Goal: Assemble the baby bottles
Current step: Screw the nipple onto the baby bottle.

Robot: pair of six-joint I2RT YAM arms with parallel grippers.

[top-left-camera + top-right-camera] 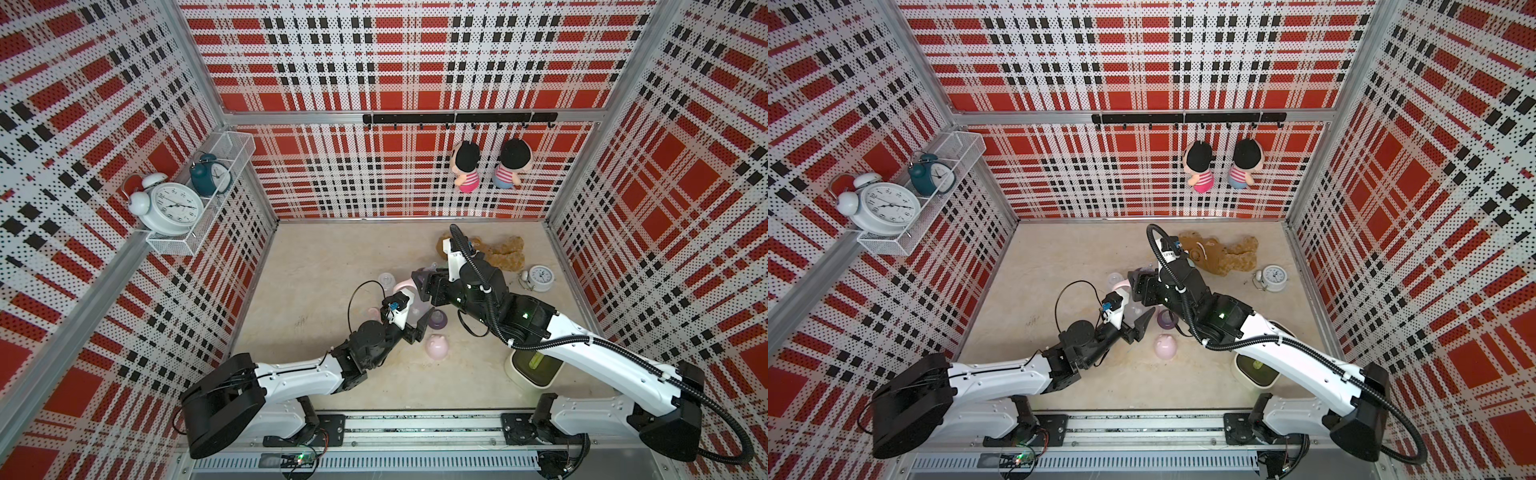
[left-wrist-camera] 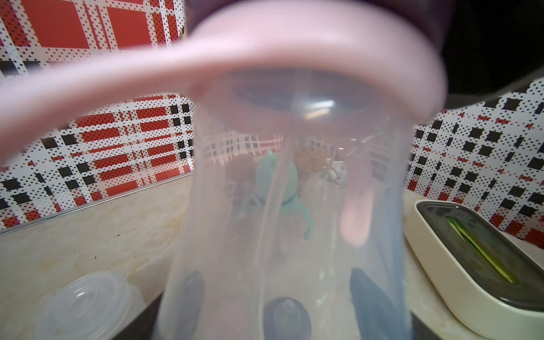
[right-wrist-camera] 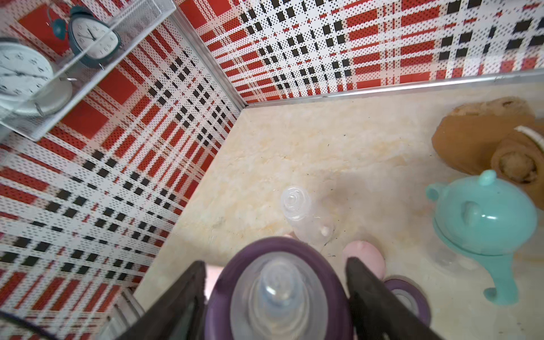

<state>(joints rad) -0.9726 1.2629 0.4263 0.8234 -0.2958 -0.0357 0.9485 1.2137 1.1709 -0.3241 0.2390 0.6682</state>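
Right wrist, purple teat collar, numbered clock

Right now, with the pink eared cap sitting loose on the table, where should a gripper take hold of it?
The pink cap appears to stand dome-up, rim down. Probably best: come straight down from above and pinch the round lower wall across its width, below the eared top.

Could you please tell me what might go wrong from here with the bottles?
1. The right gripper straddles the purple collar on the bottle held by the left gripper; if it isn't threaded squarely, it could tilt or drop on release.
2. The teal bottle stands near that gripper, so pulling away could tip it.
3. A loose collar and pink cap lie close by and could get knocked.
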